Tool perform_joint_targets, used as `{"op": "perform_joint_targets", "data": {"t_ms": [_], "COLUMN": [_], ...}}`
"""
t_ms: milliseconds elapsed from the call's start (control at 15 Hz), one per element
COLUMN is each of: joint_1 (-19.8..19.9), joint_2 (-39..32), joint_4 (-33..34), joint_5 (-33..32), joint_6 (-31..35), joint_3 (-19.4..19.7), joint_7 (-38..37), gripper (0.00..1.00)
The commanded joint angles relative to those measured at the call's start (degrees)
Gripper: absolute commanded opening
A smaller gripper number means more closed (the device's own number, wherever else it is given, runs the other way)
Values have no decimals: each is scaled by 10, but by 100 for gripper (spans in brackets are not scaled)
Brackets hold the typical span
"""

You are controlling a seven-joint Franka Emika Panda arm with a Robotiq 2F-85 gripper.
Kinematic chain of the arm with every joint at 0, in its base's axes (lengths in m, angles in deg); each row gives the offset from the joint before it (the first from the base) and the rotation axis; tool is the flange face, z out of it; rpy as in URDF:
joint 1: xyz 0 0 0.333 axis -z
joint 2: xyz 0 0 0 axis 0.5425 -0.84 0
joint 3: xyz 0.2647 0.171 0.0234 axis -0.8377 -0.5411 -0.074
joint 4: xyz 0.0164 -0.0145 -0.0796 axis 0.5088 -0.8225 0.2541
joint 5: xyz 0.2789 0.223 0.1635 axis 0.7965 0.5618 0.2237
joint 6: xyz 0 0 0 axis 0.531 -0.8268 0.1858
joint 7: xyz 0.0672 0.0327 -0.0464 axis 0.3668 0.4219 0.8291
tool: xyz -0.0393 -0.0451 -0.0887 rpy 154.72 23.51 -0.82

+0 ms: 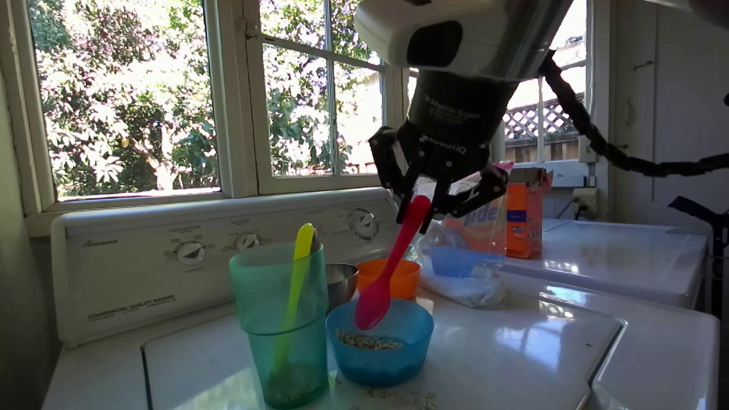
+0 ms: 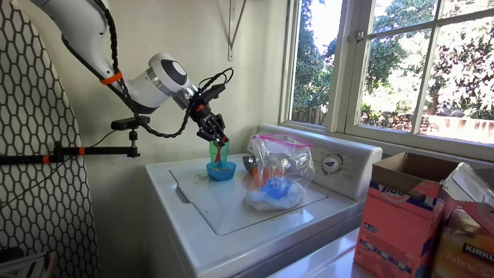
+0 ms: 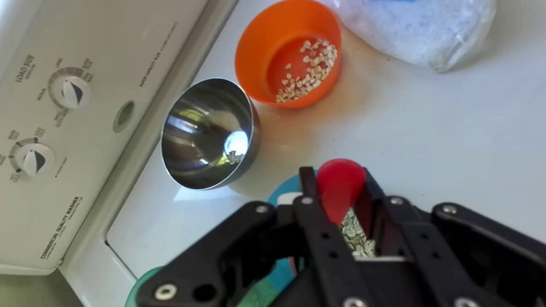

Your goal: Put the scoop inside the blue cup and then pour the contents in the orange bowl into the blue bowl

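The red-pink scoop [image 1: 392,270] hangs tilted, head down, over the blue bowl [image 1: 387,367], its handle end pinched between the narrowly set fingers of the black gripper [image 1: 414,221]; whether the head dips below the rim cannot be told. Pale flakes [image 1: 370,341] lie in the blue bowl, and more are scattered near it on the washer [image 2: 224,208]. Just beside the bowl stands the blue cup [image 1: 259,302], tall, upright and translucent, a yellow utensil [image 1: 294,285] leaning inside. Closer to the control panel [image 1: 142,262], the orange bowl [image 3: 262,51] holds flakes along one side, next to a steel bowl [image 3: 192,132] containing a few. A clear plastic bag [image 2: 293,166] with white contents sits just beside the orange bowl. Farther out, an open orange-pink box [image 2: 397,227] stands on a neighboring white surface [image 1: 621,245], and windows [image 1: 232,102] give onto sunlit foliage [image 1: 125,102].
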Motion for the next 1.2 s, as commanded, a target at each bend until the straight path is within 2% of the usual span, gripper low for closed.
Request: {"op": "perform_joint_targets", "data": {"t_ms": [0, 67, 133, 333, 533, 933, 1133], "joint_1": [-1, -2, -5, -7, -3, 5, -10], "joint_2": [-4, -6, -8, -5, 11, 33, 19], "joint_4": [-8, -7, -8, -3, 8, 48, 53], "joint_5": [-136, -164, -166, -104, -62, -106, -76], "joint_6": [15, 8, 10, 15, 21, 74, 127], "joint_3": [-3, -3, 0, 13, 25, 33, 35], "joint_7": [-81, -96, -99, -92, -117, -257, -221], "gripper": [6, 6, 6, 6, 6, 6, 6]}}
